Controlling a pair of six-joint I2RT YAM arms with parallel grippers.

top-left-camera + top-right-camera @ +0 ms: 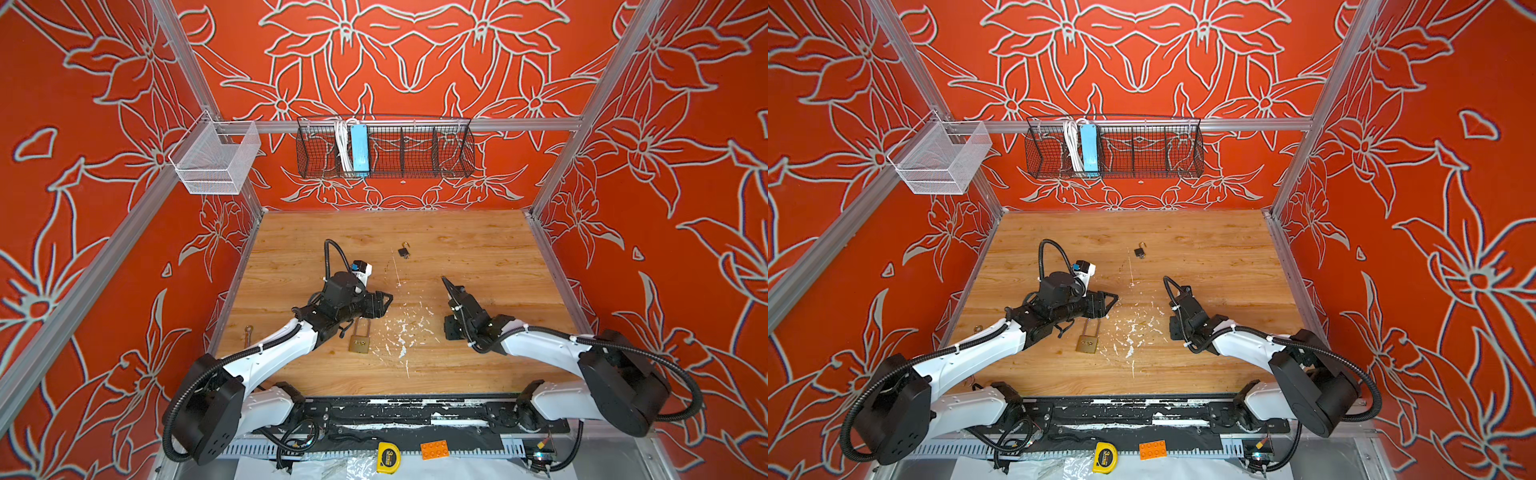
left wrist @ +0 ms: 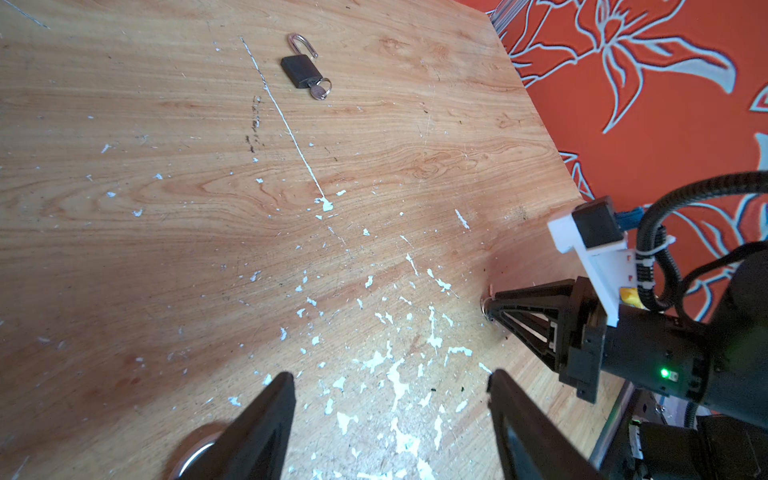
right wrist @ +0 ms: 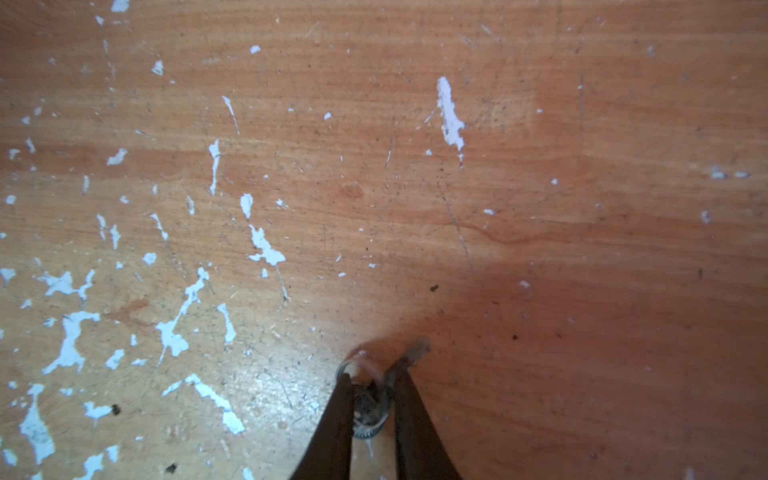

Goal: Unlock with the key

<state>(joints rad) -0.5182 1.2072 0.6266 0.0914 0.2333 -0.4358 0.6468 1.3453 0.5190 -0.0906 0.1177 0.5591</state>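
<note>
Yellow tape measure (image 1: 388, 457) and an orange brick (image 1: 434, 450) sit closest, in front of the arms' base. Next comes the wooden worktop (image 1: 478, 257). On it lies a brass padlock (image 1: 359, 343), flat, with its long loop reaching under the left gripper (image 2: 390, 376), whose fingers stand wide apart. Off by the left edge lies a thin silver thing (image 1: 248, 334), maybe another key, but it is too small to tell. The right gripper (image 3: 372, 376) points down at the worktop and is closing on the key (image 3: 368, 409), with the key's ring poking out past the fingers. This key is well apart from the brass padlock. Farther back lies a small dark padlock (image 2: 301, 70) with its loop swung open and a small key (image 2: 319, 90) stuck in its bottom. Farthest away, a black wire basket (image 1: 415, 166) hangs on the red wall (image 1: 415, 62) with a blue power strip (image 1: 359, 149) in it
</note>
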